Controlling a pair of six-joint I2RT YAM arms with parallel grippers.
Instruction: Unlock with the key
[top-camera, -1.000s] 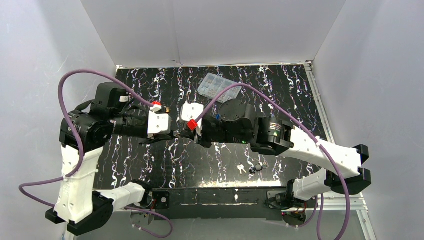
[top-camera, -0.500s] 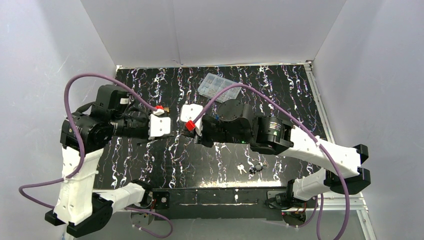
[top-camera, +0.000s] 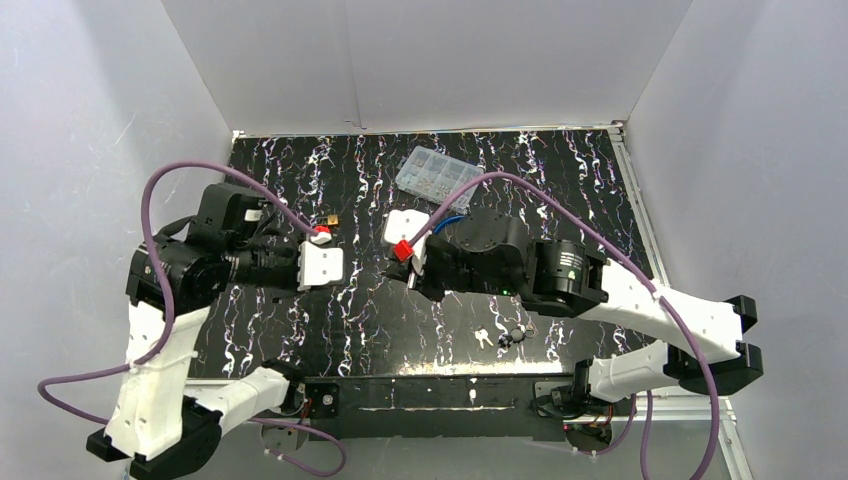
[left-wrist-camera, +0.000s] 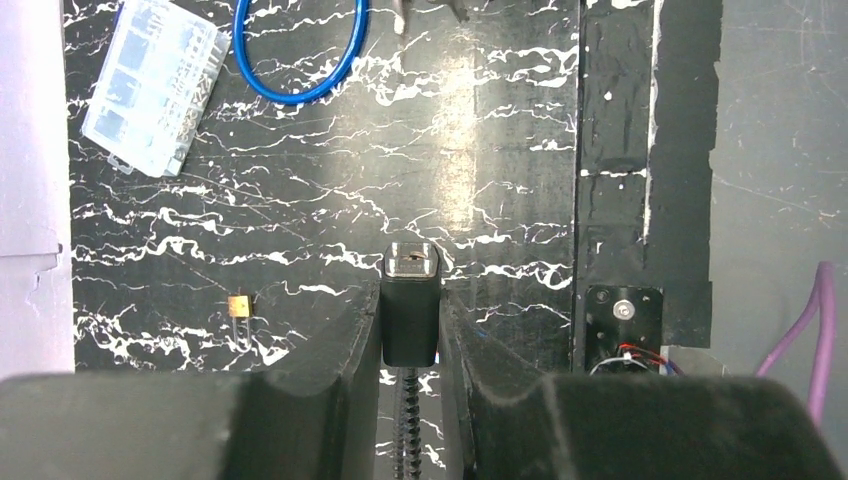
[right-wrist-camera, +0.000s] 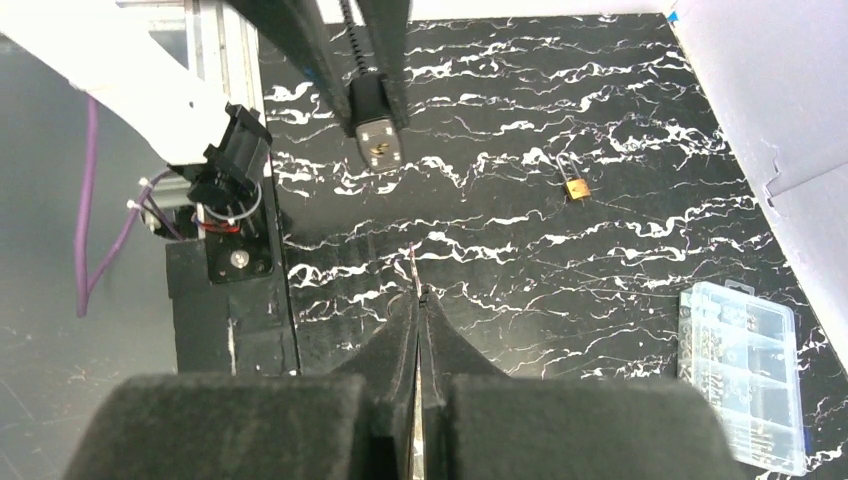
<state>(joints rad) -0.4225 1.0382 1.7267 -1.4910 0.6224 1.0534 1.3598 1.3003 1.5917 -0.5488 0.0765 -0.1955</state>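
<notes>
A black mat veined with white (top-camera: 560, 190) is covering the table, and plain white walls (top-camera: 430, 60) are closing it in on the left, far and right sides, with a dark strip (top-camera: 430, 392) running along the near edge between the arm bases. A clear organizer box (top-camera: 435, 172) is lying near the far edge, a blue ring (left-wrist-camera: 300, 50) is lying flat just on the near side of it, a small brass padlock (top-camera: 331, 217) is sitting on the mat left of centre, and some loose keys (top-camera: 484, 337) are lying close to the near strip. Bare mat is showing at the far left and far right corners and below the two grippers, so the middle is offering the most room. The left arm (top-camera: 165, 300) is reaching in from the left with its forearm roughly level and pointing right; the left gripper (left-wrist-camera: 411, 295) is clamping its fingers on the sides of the black lock (left-wrist-camera: 411, 325), whose metal keyhole face is pointing outward toward the other arm. The right arm (top-camera: 620, 295) is stretching in from the right and pointing left; the right gripper (right-wrist-camera: 418, 300) is pinching its fingers fully together on the thin key (right-wrist-camera: 412, 265), whose tip is sticking out toward the lock, lined up roughly with it but apart from it.
</notes>
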